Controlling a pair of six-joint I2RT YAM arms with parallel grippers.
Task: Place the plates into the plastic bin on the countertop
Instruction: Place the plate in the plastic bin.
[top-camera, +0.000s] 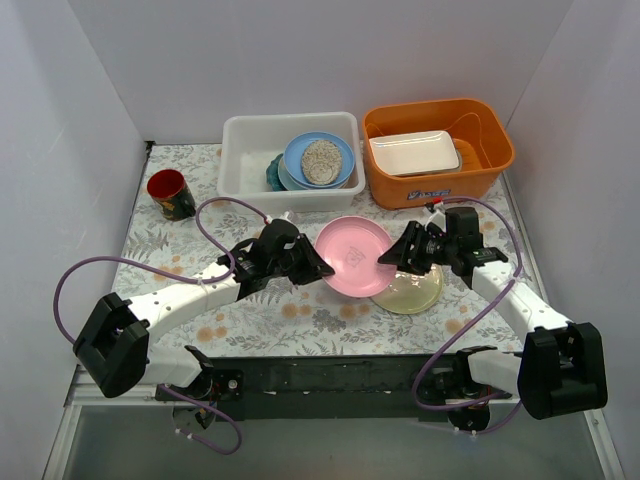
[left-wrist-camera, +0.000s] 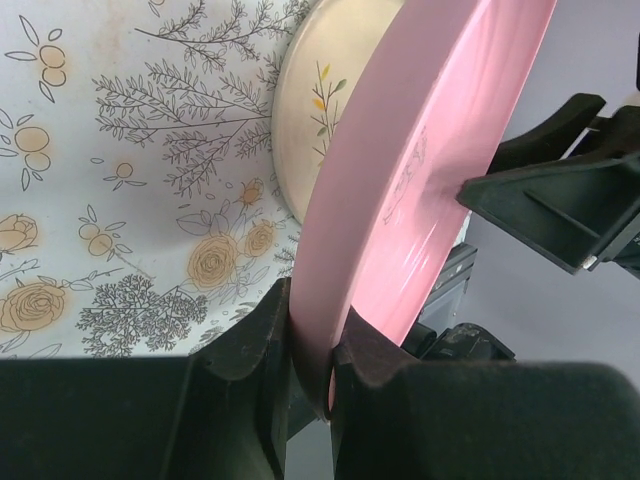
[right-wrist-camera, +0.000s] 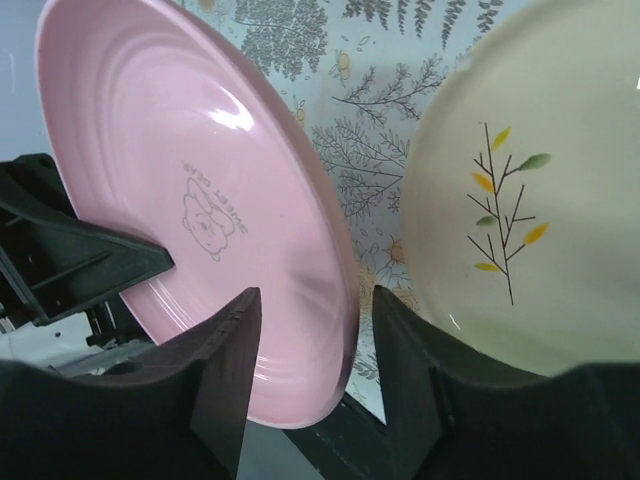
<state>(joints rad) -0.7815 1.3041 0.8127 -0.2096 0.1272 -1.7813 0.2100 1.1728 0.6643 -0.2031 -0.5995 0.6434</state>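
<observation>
the pink plate (top-camera: 355, 255) hangs tilted above the bench (top-camera: 160, 240), between the two arms and in front of the white plastic bin (top-camera: 240, 165). the left fingers (left-wrist-camera: 248, 375) are pressed onto its rim, one on each face, pinching it. the right fingers (right-wrist-camera: 225, 370) stand spread with the opposite rim between them. a gap shows between the plate's edge and one finger, and i cannot tell whether the other touches the plate. only the top view shows the bin, with a light blue plate (top-camera: 343, 165) in it and a speckled oval plate (top-camera: 321, 160) on top of that. beside the bin is an orange tub (top-camera: 385, 175) carrying a white tray (top-camera: 412, 152), and a red cup (top-camera: 170, 193) stands at the left. the right wrist view shows the pink plate's glossy, ringed well with a faint bear drawing and lettering. both wrist views show a cream plate (right-wrist-camera: 520, 200) with a sprig of coloured leaves, lying on the fern-and-flower cloth partly under the pink one.
</observation>
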